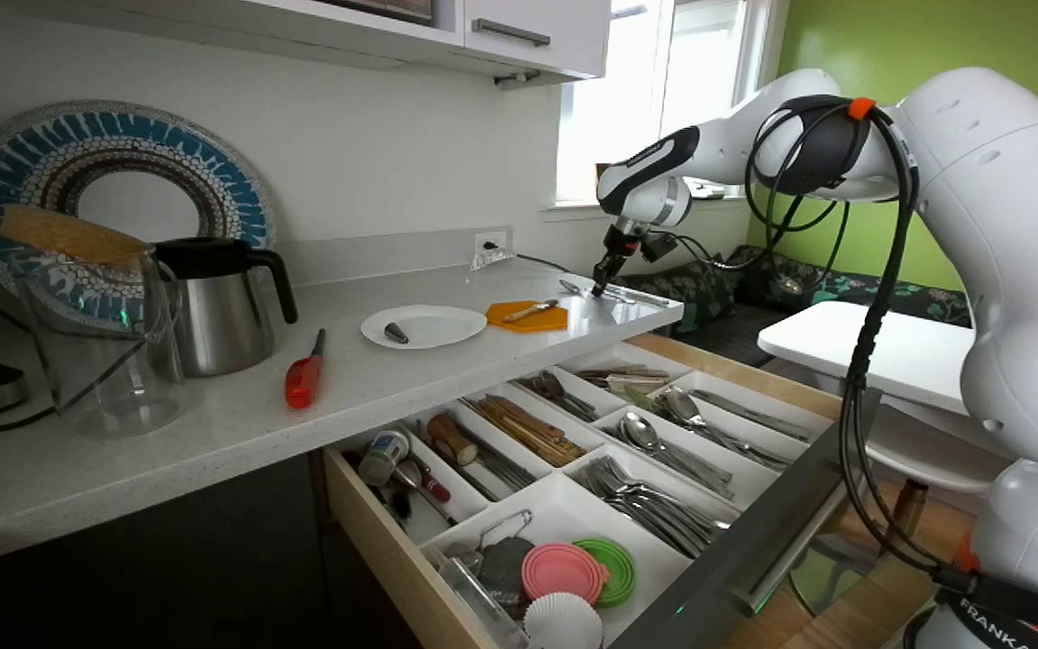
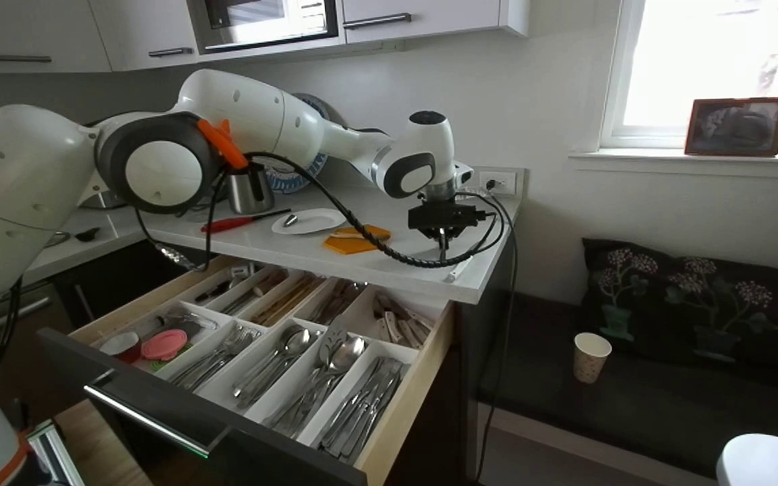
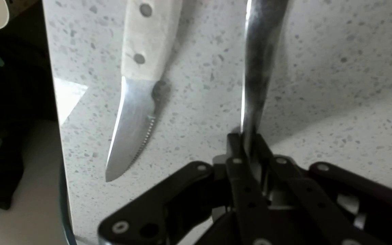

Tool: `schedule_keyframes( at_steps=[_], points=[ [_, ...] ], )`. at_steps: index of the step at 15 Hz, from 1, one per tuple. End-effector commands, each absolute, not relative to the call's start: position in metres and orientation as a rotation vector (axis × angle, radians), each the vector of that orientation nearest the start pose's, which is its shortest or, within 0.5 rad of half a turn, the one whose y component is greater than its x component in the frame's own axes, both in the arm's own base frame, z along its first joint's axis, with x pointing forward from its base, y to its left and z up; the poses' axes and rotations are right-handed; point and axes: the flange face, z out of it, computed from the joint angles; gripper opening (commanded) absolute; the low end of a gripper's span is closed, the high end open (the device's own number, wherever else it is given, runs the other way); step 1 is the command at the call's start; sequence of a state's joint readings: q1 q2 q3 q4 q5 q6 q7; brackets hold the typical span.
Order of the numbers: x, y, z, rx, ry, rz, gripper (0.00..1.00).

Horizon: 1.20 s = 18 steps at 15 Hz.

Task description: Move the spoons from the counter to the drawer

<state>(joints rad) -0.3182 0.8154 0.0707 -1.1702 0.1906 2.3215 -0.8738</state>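
My gripper is shut on the thin end of a silver utensil, likely a spoon. Only its handle shows in the wrist view; its other end is out of frame. The gripper points down at the far end of the white counter in both exterior views. A small spoon bowl shows beside the fingers in an exterior view; I cannot tell if it belongs to the held piece. The drawer is pulled open below the counter, with cutlery in white compartments; it also shows in an exterior view.
A white-handled serrated knife lies beside the held utensil near the counter's end edge. A white plate, an orange board with a utensil, a red-handled utensil and a steel jug stand along the counter.
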Motion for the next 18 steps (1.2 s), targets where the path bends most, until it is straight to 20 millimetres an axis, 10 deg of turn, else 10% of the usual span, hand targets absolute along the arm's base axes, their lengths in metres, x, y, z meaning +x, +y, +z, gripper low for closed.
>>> schedule_keyframes(
  at_steps=[1, 10, 18],
  points=[
    [0.757, -0.209, 0.344, -2.999, -0.706, -0.538, 0.02],
    [0.687, -0.219, 0.381, -3.060, -0.550, -0.496, 0.02],
    [0.617, -0.192, 0.369, -3.049, -0.460, -0.595, 0.02]
  ],
)
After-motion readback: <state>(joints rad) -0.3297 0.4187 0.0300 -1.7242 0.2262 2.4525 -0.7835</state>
